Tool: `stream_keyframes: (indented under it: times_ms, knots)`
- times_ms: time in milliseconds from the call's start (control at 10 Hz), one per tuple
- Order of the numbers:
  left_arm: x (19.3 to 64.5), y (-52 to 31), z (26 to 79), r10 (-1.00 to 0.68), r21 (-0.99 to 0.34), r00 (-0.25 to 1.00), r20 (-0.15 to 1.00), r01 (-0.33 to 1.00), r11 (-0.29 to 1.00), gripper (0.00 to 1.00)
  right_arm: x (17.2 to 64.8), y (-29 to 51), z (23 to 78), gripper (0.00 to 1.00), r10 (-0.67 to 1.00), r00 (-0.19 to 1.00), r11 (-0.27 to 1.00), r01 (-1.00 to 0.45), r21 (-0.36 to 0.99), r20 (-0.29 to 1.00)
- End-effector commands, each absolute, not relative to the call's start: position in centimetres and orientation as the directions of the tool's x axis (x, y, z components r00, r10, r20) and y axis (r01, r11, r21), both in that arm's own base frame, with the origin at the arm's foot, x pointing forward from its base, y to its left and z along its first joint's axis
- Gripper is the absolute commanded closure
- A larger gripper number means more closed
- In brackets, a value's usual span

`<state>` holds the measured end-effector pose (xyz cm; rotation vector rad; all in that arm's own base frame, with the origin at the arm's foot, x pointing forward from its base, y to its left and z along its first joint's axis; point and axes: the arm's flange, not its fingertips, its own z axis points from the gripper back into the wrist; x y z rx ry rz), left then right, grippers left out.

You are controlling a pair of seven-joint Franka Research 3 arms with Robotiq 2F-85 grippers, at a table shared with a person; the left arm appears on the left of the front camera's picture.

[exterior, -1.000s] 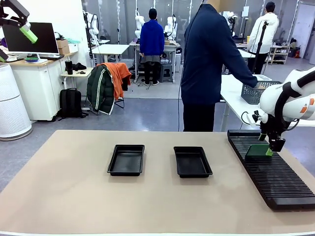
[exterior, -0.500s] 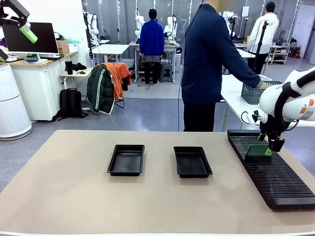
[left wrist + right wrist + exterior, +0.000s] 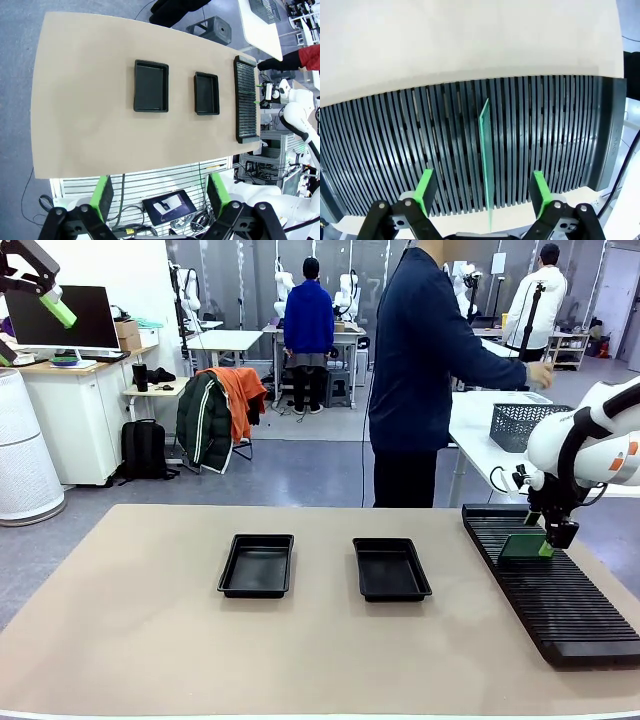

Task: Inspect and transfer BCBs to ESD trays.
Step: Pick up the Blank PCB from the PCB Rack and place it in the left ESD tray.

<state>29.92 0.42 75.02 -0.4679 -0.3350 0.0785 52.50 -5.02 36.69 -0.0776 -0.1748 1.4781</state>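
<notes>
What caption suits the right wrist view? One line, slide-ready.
Open right gripper straddles an upright BCB standing edge-on in the slotted black rack.

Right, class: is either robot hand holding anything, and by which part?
Nothing is held. The right hand straddles a BCB standing in the rack, pads clear of it; the left hand is open, empty.

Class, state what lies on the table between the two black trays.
Nothing: between the left tray and the right tray is bare tabletop, clear in the front view.
</notes>
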Motion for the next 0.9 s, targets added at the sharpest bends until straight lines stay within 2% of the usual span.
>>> stream_keyframes:
  times_ms: [0,800]
  knots:
    - [29.95,0.46,74.97,0.154,-0.455,0.942,0.300,0.000,0.890,0.00,52.65,-5.00,36.81,0.07,0.996,0.067,0.076,-0.985,-0.158,0.057]
    - [29.95,0.46,74.97,0.154,-0.455,0.942,0.300,0.000,0.890,0.00,52.93,-5.20,36.70,0.57,0.998,0.056,0.059,-0.987,-0.151,0.026]
